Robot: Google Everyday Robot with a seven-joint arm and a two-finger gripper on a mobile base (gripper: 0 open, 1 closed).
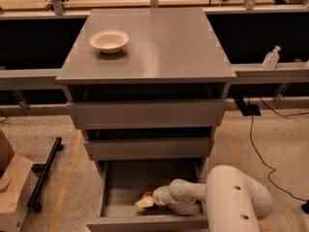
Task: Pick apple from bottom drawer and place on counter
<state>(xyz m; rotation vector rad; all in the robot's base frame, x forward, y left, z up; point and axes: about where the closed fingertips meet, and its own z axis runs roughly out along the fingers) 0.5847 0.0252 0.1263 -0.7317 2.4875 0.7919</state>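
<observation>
The bottom drawer (pixel 145 223) is pulled out below two grey drawers with taller fronts. Inside it, a small red patch of the apple (pixel 147 195) shows at the tip of my arm; part of the rest is hidden by the gripper. My gripper (pixel 143 203) reaches in from the right, low inside the drawer, right against the apple. My white arm and its big joint fill the lower right. The grey counter (pixel 159 47) tops the drawer unit.
A shallow cream bowl (pixel 109 40) sits on the counter's left rear part. A cardboard box (pixel 12 187) and a black bar (pixel 44 173) lie on the floor at left. A clear bottle (pixel 271 58) stands on the right ledge, and cables (pixel 258 144) run across the floor at right.
</observation>
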